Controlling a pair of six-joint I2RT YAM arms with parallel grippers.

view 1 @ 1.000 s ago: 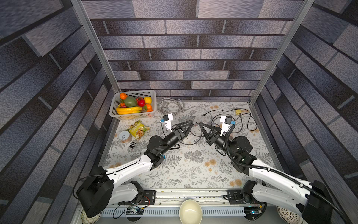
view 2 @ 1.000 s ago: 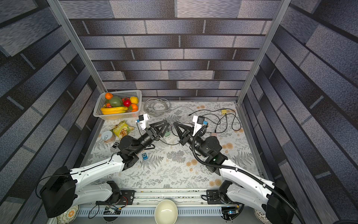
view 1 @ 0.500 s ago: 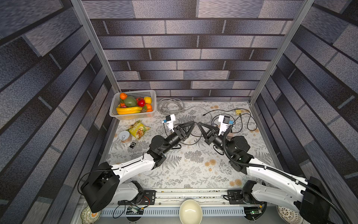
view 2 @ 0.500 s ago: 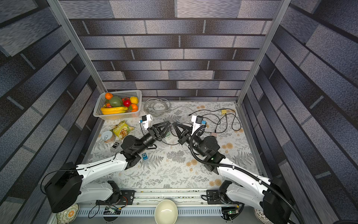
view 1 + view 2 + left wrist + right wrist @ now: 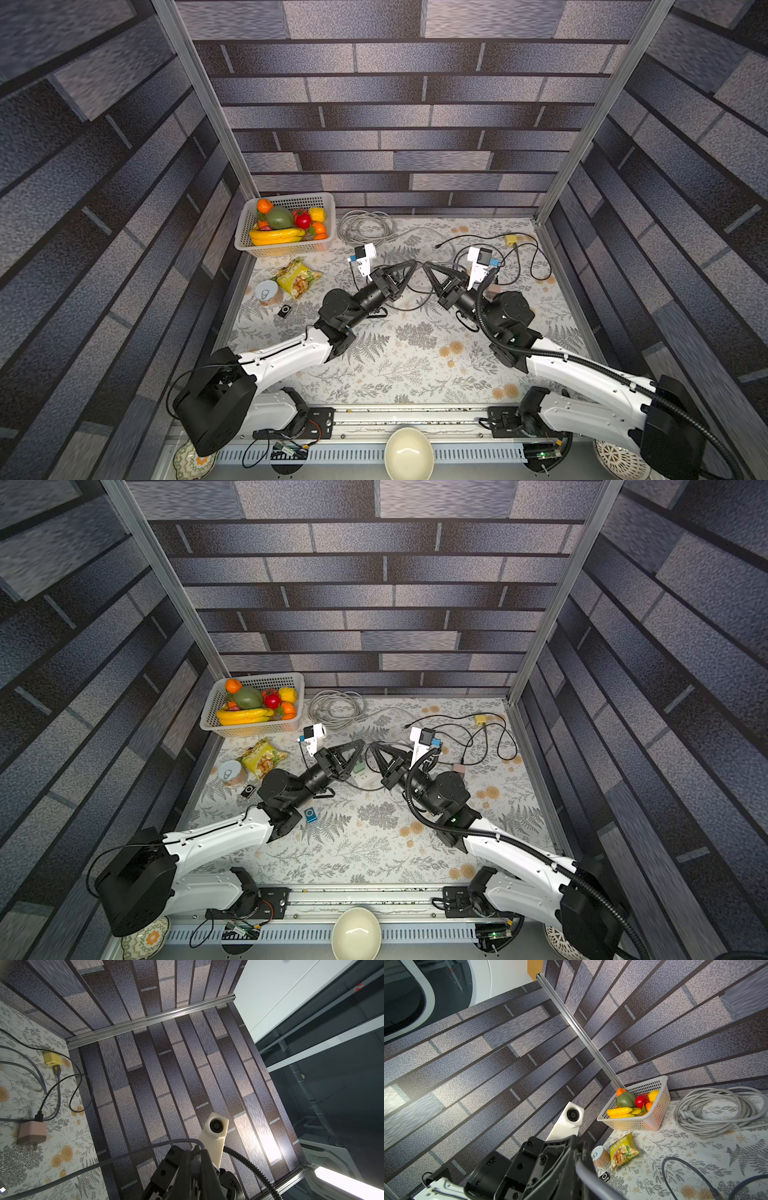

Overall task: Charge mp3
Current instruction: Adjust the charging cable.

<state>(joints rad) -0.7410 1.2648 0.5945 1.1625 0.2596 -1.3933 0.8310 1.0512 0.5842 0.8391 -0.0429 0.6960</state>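
Both grippers meet tip to tip above the middle of the table in both top views. My left gripper point(image 5: 414, 263) point(image 5: 197, 1150) is shut on the end of a thin grey cable point(image 5: 124, 1155). My right gripper point(image 5: 426, 264) point(image 5: 578, 1147) pinches the same grey cable point(image 5: 591, 1176) between its fingers. A white power strip point(image 5: 365, 777) lies under them. A small black mp3 player point(image 5: 284, 311) point(image 5: 605, 1176) lies on the table left of the left arm. In a top view a blue mp3 player point(image 5: 310, 815) lies beside the left forearm.
A yellow charger point(image 5: 511, 239) and a pink charger point(image 5: 459, 767) with black cables lie at the right. A fruit basket point(image 5: 320, 245), a grey cable coil point(image 5: 365, 224), a snack bag point(image 5: 297, 276) and a can point(image 5: 268, 291) stand at back left. A bowl point(image 5: 409, 453) sits at the front edge.
My left gripper has stayed close to the right gripper's tip and its open jaws have closed on the grey cable. The right arm has barely moved.
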